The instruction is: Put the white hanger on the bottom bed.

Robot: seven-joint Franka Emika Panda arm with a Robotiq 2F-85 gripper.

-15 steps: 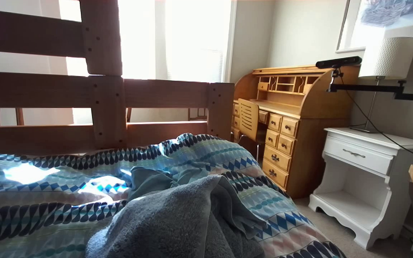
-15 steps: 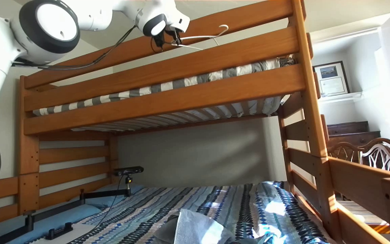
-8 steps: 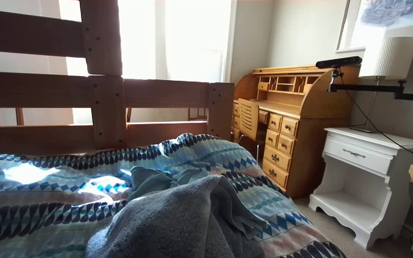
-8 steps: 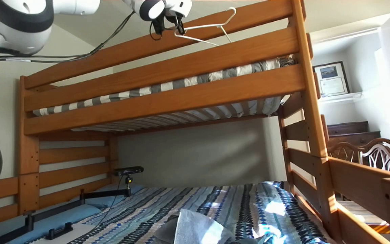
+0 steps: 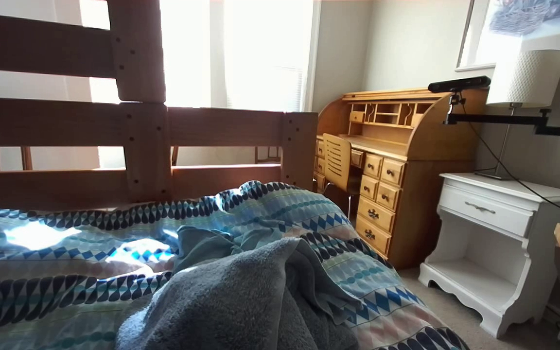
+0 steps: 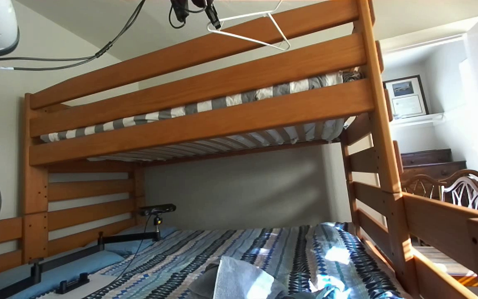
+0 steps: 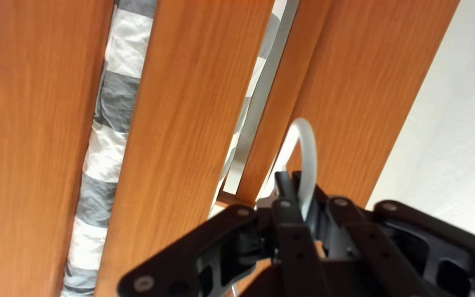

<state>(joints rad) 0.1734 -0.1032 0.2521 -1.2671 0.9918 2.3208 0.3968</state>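
My gripper is shut on one end of the white hanger at the top of an exterior view. The hanger hangs in the air by the upper bunk's top rail, its hook cut off by the frame edge. In the wrist view the gripper pinches the hanger's rounded end. The bottom bed, with its patterned quilt, is far below the gripper. Its quilt also shows in the other exterior view, where neither gripper nor hanger is in view.
The upper bunk's top rail and lower rails stand between gripper height and the bottom bed. A rumpled grey blanket lies on the quilt. A camera on a black arm stands at the bed's left. A white nightstand is beside the bed.
My gripper has carried the hanger along, nearly level. The hanger's lower bar, earlier partly hidden behind the rails, now shows whole. The arm's white links have shifted left and mostly left the view.
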